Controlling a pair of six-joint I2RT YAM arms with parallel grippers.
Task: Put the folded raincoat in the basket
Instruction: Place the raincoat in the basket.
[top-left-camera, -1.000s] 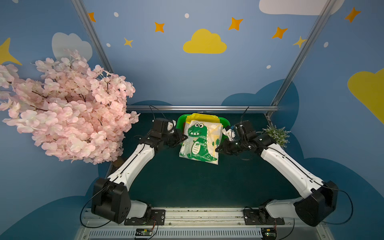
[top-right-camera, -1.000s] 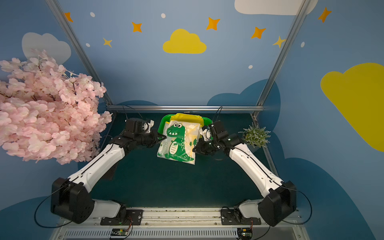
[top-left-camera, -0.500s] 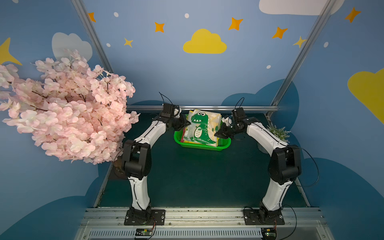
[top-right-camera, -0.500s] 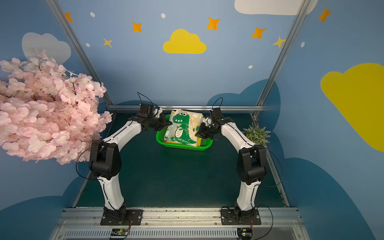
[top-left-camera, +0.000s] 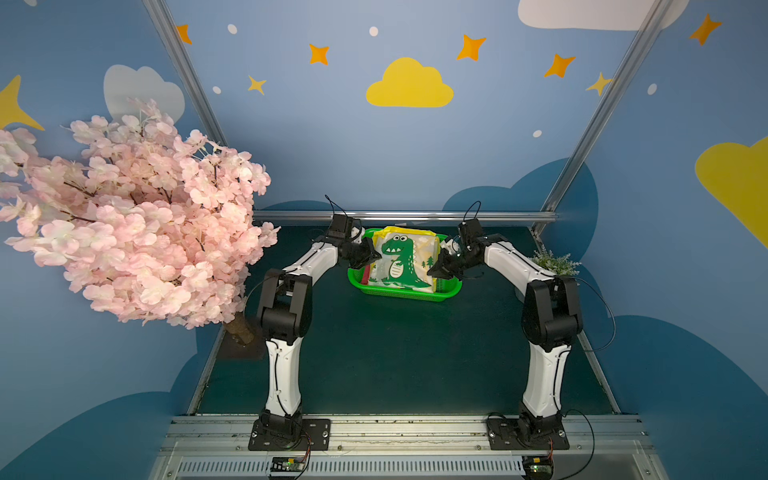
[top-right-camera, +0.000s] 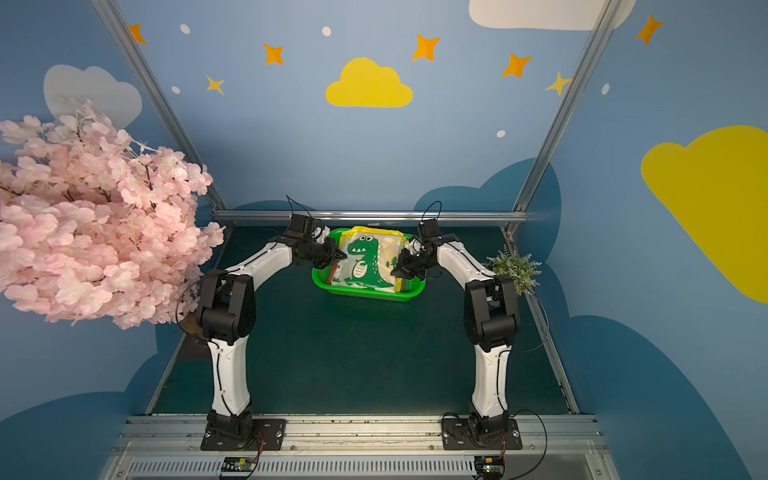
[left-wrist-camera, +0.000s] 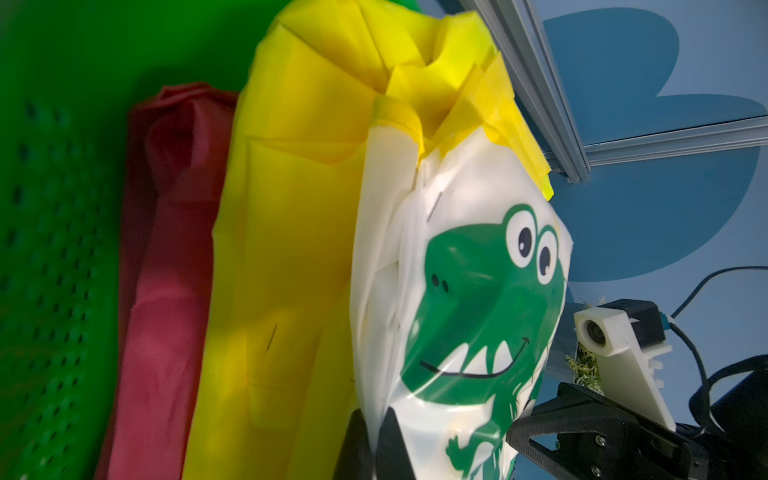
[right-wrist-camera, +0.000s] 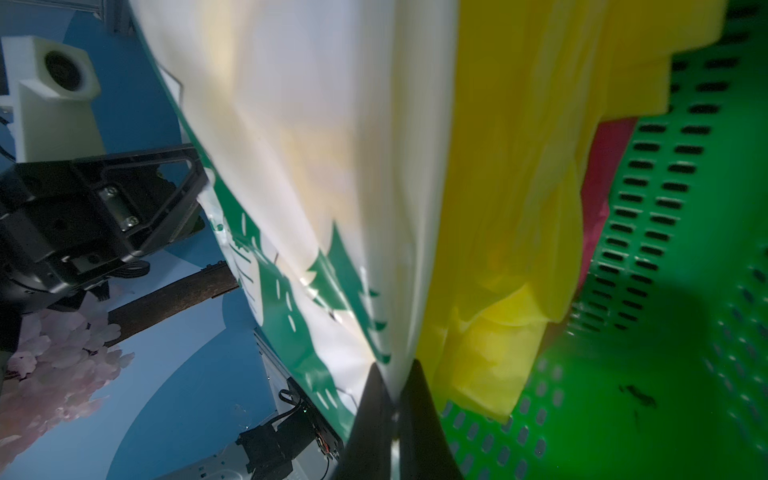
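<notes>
Raincoat (top-left-camera: 401, 259) reaches basket (top-left-camera: 405, 293)
Carried to the surface's (top-left-camera: 395, 353) far edge; left fingers (left-wrist-camera: 359, 440) and right fingers (right-wrist-camera: 372, 411) pinch its sides, release pending.

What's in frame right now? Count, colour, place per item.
folded raincoat: 1, white with green dinosaur print, yellow layers; held tilted, hanging into the basket
basket: 1, bright green; far middle of the table
folded fabric: 1, dark red; in the basket, under the raincoat
blossom tree: 1, pink; table's left side
small plant: 1, green; table's right edge
table: 1, dark green
left arm, right arm: 2, white and black; bases at near edge
left end effector: 1, black; shut on raincoat's left edge
right end effector: 1, black; shut on raincoat's right edge
</notes>
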